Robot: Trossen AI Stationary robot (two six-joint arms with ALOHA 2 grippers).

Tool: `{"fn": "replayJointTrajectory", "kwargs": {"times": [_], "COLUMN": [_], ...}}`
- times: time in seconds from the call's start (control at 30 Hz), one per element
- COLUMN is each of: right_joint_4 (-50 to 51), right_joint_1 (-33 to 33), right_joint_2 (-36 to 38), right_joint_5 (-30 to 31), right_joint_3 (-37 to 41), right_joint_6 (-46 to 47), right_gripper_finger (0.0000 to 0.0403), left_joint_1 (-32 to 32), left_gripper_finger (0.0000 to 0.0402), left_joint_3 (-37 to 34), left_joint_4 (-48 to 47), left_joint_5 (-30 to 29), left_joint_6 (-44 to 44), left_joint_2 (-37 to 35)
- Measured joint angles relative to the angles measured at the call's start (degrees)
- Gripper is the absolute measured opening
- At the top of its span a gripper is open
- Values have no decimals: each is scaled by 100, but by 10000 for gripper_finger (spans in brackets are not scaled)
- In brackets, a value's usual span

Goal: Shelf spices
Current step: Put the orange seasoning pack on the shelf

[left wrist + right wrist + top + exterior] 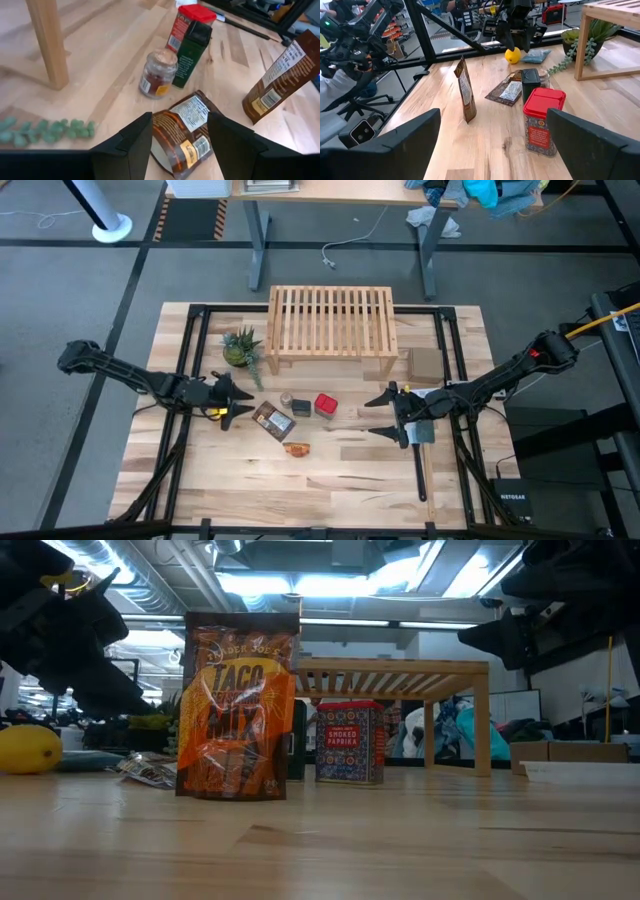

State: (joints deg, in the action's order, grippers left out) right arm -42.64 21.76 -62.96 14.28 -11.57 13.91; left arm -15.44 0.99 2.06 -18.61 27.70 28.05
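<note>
The spices stand in a cluster in front of the light-wood shelf (330, 325): a red tin (326, 404), a dark box (302, 407), a small clear jar (286, 399), a flat-lying packet (272, 420) and an upright orange packet (297, 448). My left gripper (238, 404) is open, left of the cluster. In its wrist view its fingers (125, 145) frame the flat packet (182, 132) without touching it. My right gripper (385, 415) hovers open to the right, facing the red tin (543, 121) and the upright packet (465, 90).
A green potted plant (243, 348) sits by the shelf's left leg. A yellow round toy (213, 412) lies under my left gripper. A brown box (425, 363) rests right of the shelf. Bare wood lies along the near edge.
</note>
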Motion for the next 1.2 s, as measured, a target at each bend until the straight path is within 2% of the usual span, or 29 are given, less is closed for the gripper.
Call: {"fn": "replayJointTrajectory", "kwargs": {"times": [0.4,0.63,0.87,1.2], "right_joint_4": [129,127,132,215], "right_joint_1": [0,0,-2,-2], "right_joint_2": [0,0,0,0], "right_joint_5": [0,0,0,0], "right_joint_3": [0,0,0,0], "right_joint_6": [-4,-4,-9,-9], "right_gripper_finger": [367,367,367,367], "left_joint_1": [20,20,20,20], "left_gripper_finger": [182,182,182,182], "left_joint_3": [2,2,2,2], "left_joint_4": [-15,-30,152,958], "left_joint_5": [17,451,503,556], "left_joint_6": [1199,1996,2182,2116], "left_joint_2": [527,962,1413,2053]}}
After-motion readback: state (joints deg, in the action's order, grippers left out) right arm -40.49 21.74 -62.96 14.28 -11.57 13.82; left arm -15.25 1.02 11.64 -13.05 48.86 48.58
